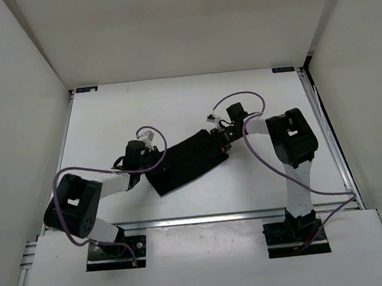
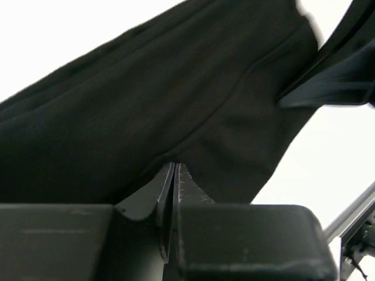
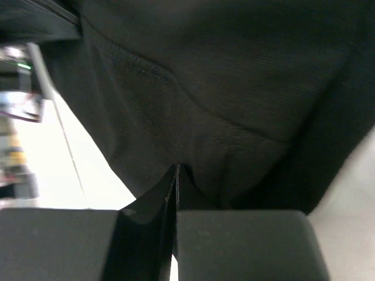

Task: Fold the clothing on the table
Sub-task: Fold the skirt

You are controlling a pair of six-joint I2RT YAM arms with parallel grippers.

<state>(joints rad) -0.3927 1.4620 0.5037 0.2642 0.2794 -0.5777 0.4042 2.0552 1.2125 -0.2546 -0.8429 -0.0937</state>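
Note:
The clothing (image 1: 186,162) is a plain black garment lying slantwise on the white table (image 1: 174,104) between the two arms. My left gripper (image 1: 153,156) sits at its left end. In the left wrist view the left gripper (image 2: 174,167) has its jaws pressed nearly together, with the edge of the clothing (image 2: 176,88) pinched at the tips. My right gripper (image 1: 223,140) is at the garment's upper right end. Seen from the right wrist, the right gripper (image 3: 177,170) is shut, and the clothing (image 3: 234,76) puckers where the tips meet it.
White walls enclose the table on three sides. Metal rails (image 1: 331,144) run along its edges. Purple cables (image 1: 258,144) loop from both arms over the table. The right arm's finger (image 2: 334,76) shows at the upper right of the left wrist view.

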